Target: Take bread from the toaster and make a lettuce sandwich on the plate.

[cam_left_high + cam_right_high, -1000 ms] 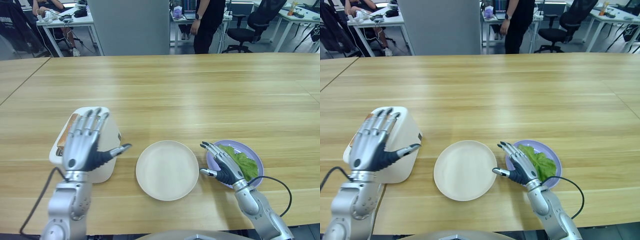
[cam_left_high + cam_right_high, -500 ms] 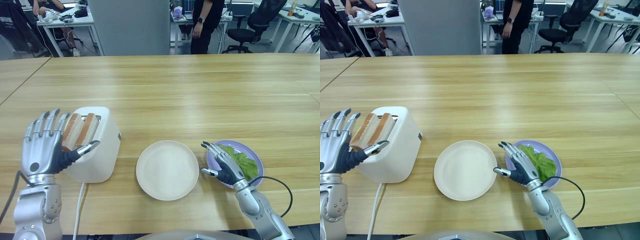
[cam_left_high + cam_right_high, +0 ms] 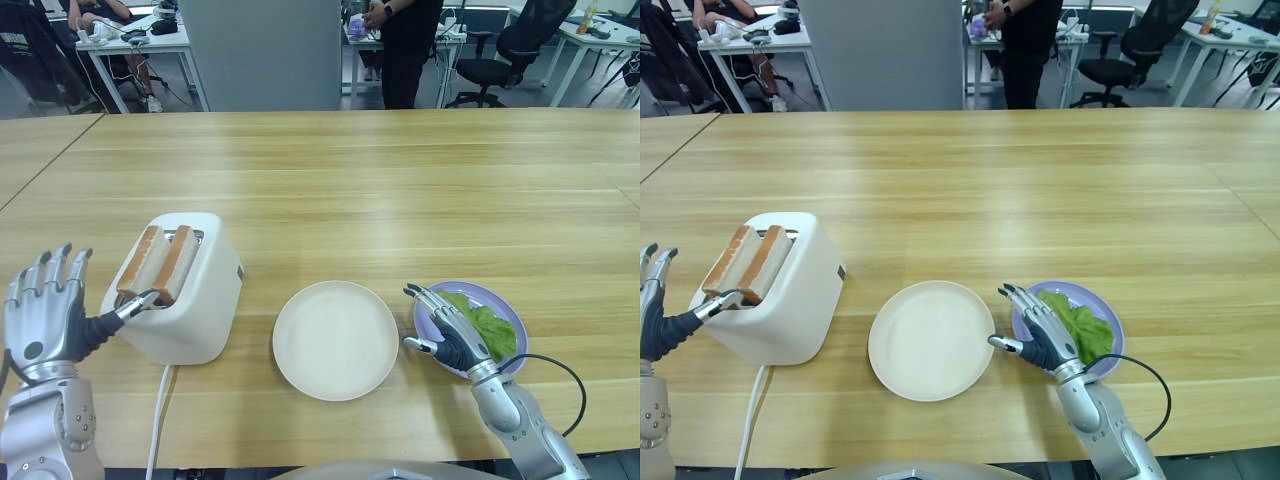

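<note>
A white toaster (image 3: 195, 300) stands at the near left with two slices of bread (image 3: 160, 263) sticking up from its slots. My left hand (image 3: 45, 320) is open just left of the toaster, its thumb tip by the near end of the bread. A round cream plate (image 3: 334, 339) lies bare in the middle. To its right a purple dish (image 3: 505, 310) holds a green lettuce leaf (image 3: 488, 326). My right hand (image 3: 445, 332) is open, resting over the dish's left rim beside the lettuce.
The toaster's white cord (image 3: 158, 420) runs off the table's near edge. The wooden table (image 3: 380, 190) stretches wide beyond the objects. Office desks and chairs stand in the room behind.
My left hand has drawn back from over the toaster to its left side, uncovering the two bread slices. The right hand has stayed put.
</note>
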